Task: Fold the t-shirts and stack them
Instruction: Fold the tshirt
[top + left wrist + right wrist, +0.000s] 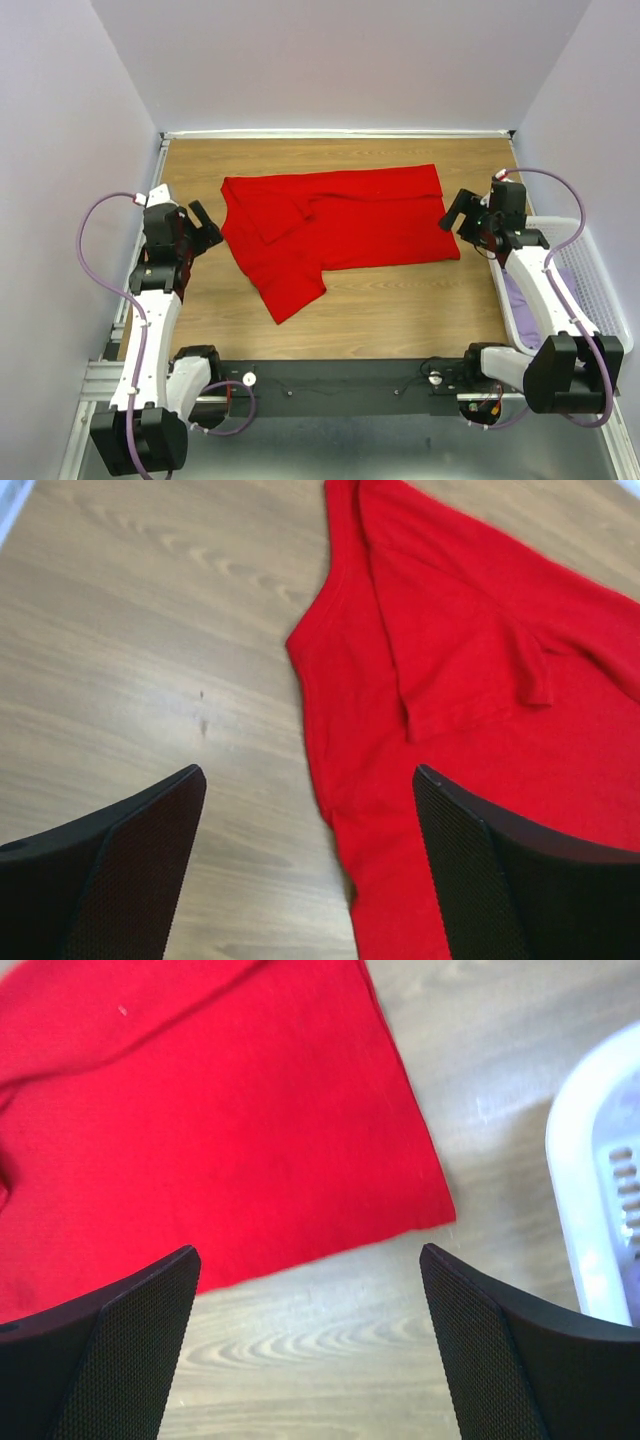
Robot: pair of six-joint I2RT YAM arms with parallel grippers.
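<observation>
Top external view: I see the red t-shirt [340, 225] lying partly folded in the middle of the table [400, 310], one flap jutting toward the arm bases. My left gripper [207, 226] hovers just beside its left edge, jaws spread, holding nothing. My right gripper [458, 212] hangs released by the right edge. Lilac cloth [517, 305] sits in the white basket [600, 290].
</observation>
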